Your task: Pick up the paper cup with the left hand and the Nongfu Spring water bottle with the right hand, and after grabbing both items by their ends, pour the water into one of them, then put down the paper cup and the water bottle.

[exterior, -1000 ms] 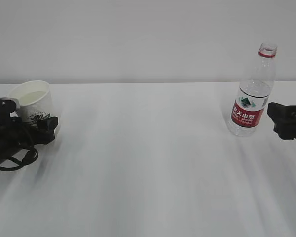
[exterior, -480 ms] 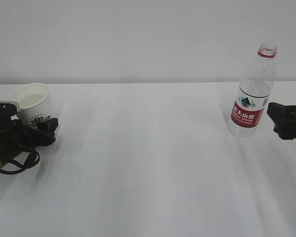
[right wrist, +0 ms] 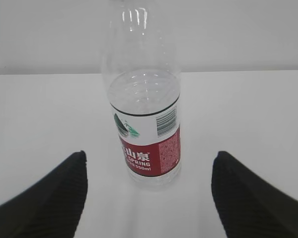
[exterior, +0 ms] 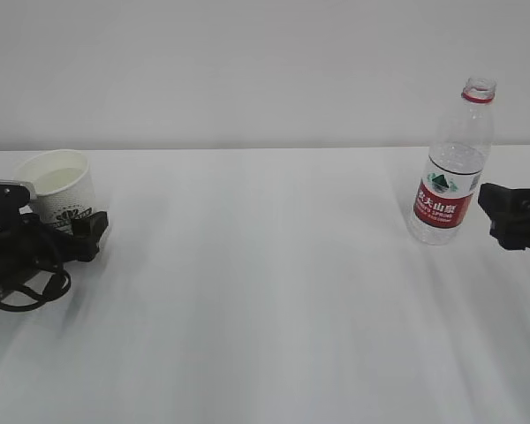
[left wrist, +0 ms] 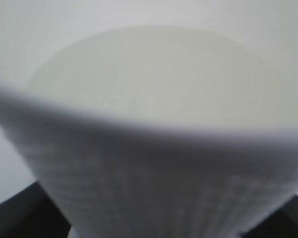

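1. Table: a bare white surface with the 2 task objects well apart, at 9 o'clock and 3 o'clock of the exterior view.
2. Left hand: since 1 second ago it has stayed in place with the cup between its jaws. Its fingers appear as dark wedges at 7 and 5 o'clock of the wrist view, flanking the cup wall. Whether they press or stand clear cannot be told from these blurred views; the release appears to be under way.
3. Right hand: unmoved over that second, jaws spread wide, fingers at 8 and 4 o'clock of its wrist view, apart from the bottle.
4. Nongfu Spring water bottle: upright on the table, uncapped, just beyond the right hand. Water reaches about label height.
5. Paper cup: upright on the table, logo outward.
6. Judgement: both objects stand set down, so the task seems near its end, with only the left hand's withdrawal outstanding.
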Robot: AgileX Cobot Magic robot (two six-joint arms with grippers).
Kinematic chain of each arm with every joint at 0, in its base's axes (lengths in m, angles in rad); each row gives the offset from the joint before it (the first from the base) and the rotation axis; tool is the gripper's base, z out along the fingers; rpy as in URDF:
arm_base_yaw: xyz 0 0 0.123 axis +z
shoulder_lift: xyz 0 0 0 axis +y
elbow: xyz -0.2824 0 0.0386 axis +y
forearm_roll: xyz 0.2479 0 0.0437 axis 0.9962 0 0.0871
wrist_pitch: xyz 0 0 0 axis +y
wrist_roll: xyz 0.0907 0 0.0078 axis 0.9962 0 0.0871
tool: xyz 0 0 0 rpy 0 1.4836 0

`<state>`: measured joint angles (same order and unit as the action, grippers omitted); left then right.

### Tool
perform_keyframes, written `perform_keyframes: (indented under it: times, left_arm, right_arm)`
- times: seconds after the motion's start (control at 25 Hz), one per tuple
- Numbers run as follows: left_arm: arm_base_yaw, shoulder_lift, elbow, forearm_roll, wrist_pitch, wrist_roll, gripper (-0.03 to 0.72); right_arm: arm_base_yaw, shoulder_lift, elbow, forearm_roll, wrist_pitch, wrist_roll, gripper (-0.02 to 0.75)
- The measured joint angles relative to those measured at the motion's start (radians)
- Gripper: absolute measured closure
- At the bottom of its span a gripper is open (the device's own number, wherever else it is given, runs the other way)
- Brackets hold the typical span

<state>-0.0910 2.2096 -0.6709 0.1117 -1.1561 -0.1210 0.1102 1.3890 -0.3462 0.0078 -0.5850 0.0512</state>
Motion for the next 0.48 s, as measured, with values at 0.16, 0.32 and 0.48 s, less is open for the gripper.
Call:
perform_keyframes:
  times: [0.16, 0.32, 0.48]
  left_arm:
    - [0.0, -0.039, 0.004, 0.0, 0.002, 0.0, -0.004]
    - [0.0, -0.077, 0.005, 0.0, 0.004, 0.0, -0.004]
    - [0.0, -0.079, 0.007, 0.0, 0.006, 0.0, -0.004]
  right_arm:
    - [0.0, 0.0, 0.0, 0.0, 0.0, 0.0, 0.15]
    - [0.0, 0.0, 0.0, 0.0, 0.0, 0.0, 0.15]
    - [0.0, 0.0, 0.0, 0.0, 0.0, 0.004, 0.151]
